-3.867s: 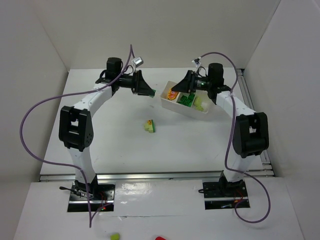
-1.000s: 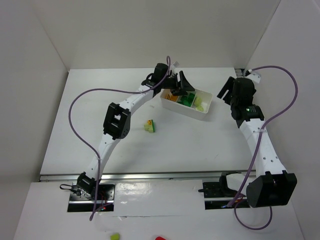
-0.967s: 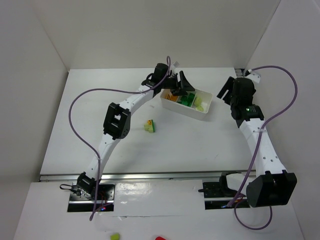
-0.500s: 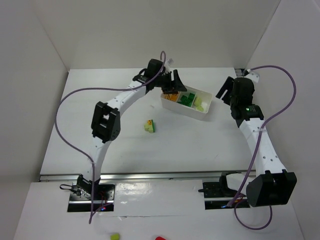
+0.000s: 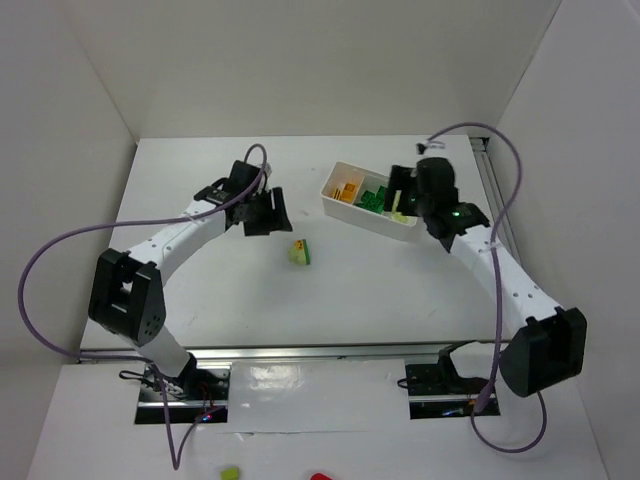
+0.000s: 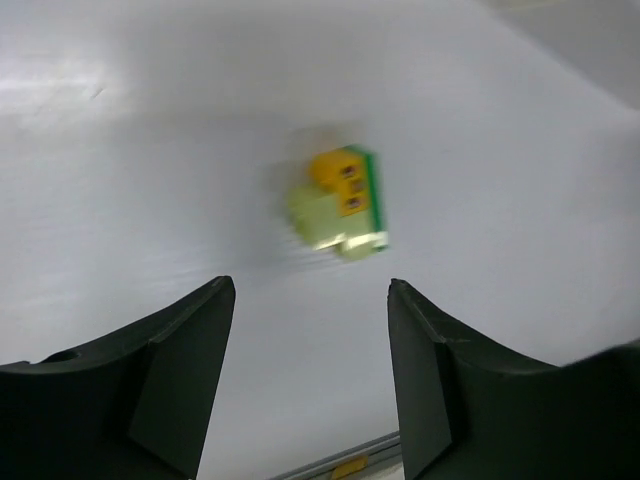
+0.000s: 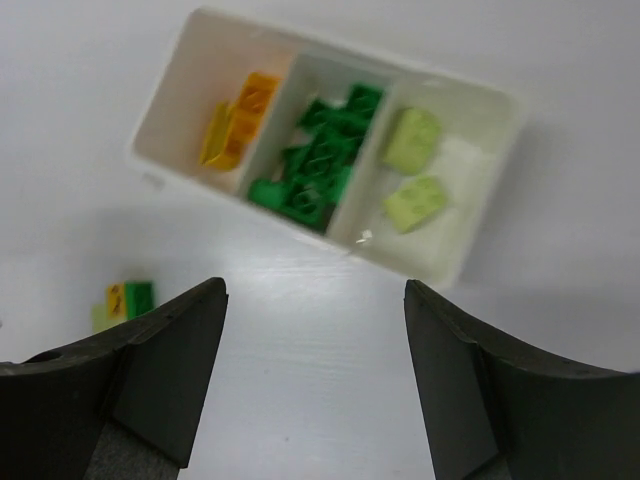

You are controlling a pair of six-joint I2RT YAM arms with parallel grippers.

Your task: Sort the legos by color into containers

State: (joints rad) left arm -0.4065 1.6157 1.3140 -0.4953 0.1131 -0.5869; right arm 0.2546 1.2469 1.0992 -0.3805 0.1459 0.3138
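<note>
The white three-compartment tray (image 5: 360, 217) stands at the back right of the table. In the right wrist view the tray (image 7: 400, 255) holds orange-yellow bricks (image 7: 235, 125) on the left, dark green bricks (image 7: 315, 165) in the middle and two pale yellow-green bricks (image 7: 415, 170) on the right. A small clump of stuck bricks (image 5: 301, 251), orange, green and pale, lies on the table left of the tray; it shows blurred in the left wrist view (image 6: 340, 210). My left gripper (image 5: 280, 212) is open and empty, just up-left of the clump. My right gripper (image 5: 398, 197) is open and empty over the tray's right end.
White walls close in the table at the back and on both sides. Purple cables loop from both arms. A metal rail (image 5: 320, 352) runs along the near edge.
My left arm has pulled back from the tray to the left, toward the clump. My right arm has swung in from the far right to above the tray.
</note>
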